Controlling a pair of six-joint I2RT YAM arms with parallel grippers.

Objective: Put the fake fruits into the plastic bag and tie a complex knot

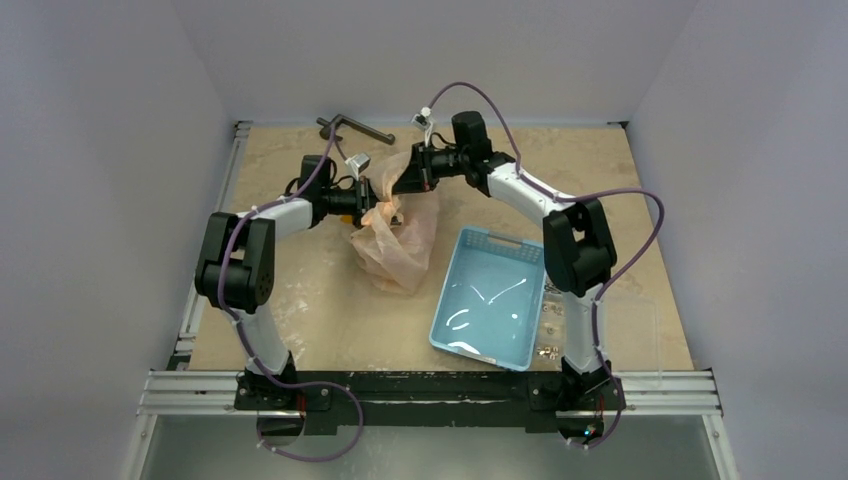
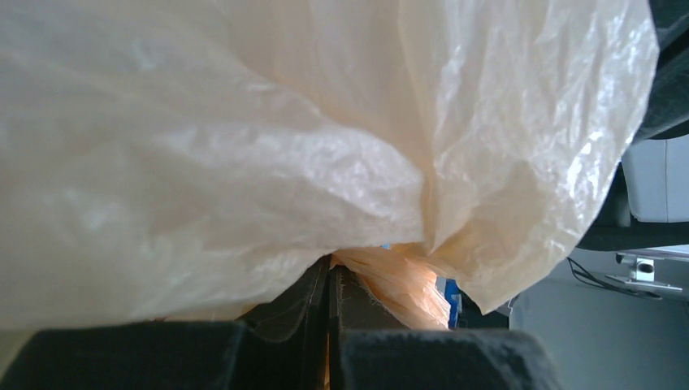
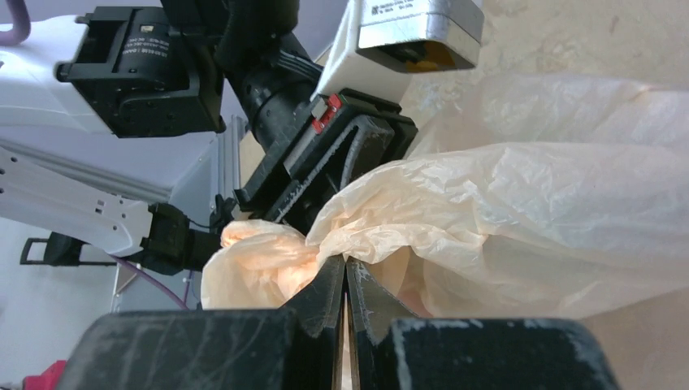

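Observation:
The plastic bag [image 1: 400, 245] lies crumpled on the table's middle, its top pulled up between the two grippers. My left gripper [image 1: 385, 200] is shut on a bunched, darker orange strip of the bag [image 2: 406, 284]; in its wrist view the gripper [image 2: 331, 264] shows its jaws pressed together, and pale film [image 2: 244, 146] fills the picture. My right gripper [image 1: 408, 175] is shut on another fold of the bag [image 3: 528, 211]; this gripper [image 3: 344, 264] also has its jaws pressed together. The left gripper's black body [image 3: 341, 154] sits just beyond it. The fake fruits are hidden.
A light-blue perforated basket [image 1: 490, 295] stands right of the bag, in front of the right arm. A dark L-shaped metal tool [image 1: 350, 125] lies near the back edge. Small bits [image 1: 548, 350] lie by the right arm's base.

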